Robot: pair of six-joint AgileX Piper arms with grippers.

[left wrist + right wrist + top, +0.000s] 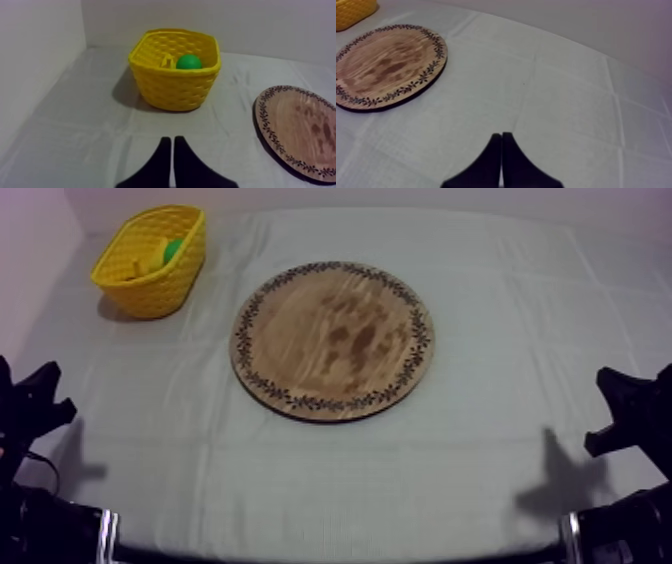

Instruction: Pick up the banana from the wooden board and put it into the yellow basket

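**Top view:** wooden board (pixel 333 340) sits centre frame and is bare, no banana on it. Yellow basket (pixel 150 288) is upper left, well apart from the board. Inside it there's a pale yellow shape I take for the banana (pixel 148 261), just beside a green fruit (pixel 174 250). Left gripper (pixel 40 400) is low at the left edge, right gripper (pixel 625 413) low at the right edge, both well clear of the board. My read: the placing looks done and the step in hand is park and verify. To do that well, make no reach and just confirm nothing hangs over the basket rim. The basket is tight to the table's far left corner, with a wall close behind it and to its side. The cloth (pixel 480 478) is open across the bottom and right of the frame.

**Left wrist view:** left gripper (pixel 172 142) has its fingers pressed together in a narrow wedge, clenched on nothing, aimed at the basket (pixel 172 90). The green fruit (pixel 188 62) is round, kind unclear. A yellow tip (pixel 167 61) just beside it is probably the banana, mostly hidden by the near wall. Bare cloth lies between gripper and basket, with the board rim (pixel 272 135) off to one side.

**Right wrist view:** right gripper (pixel 501 137) makes the same wedge, clenched and empty. The bare board (pixel 386 65) is ahead, with a basket corner (pixel 353 15) beyond it. There's wide open cloth around the fingers.
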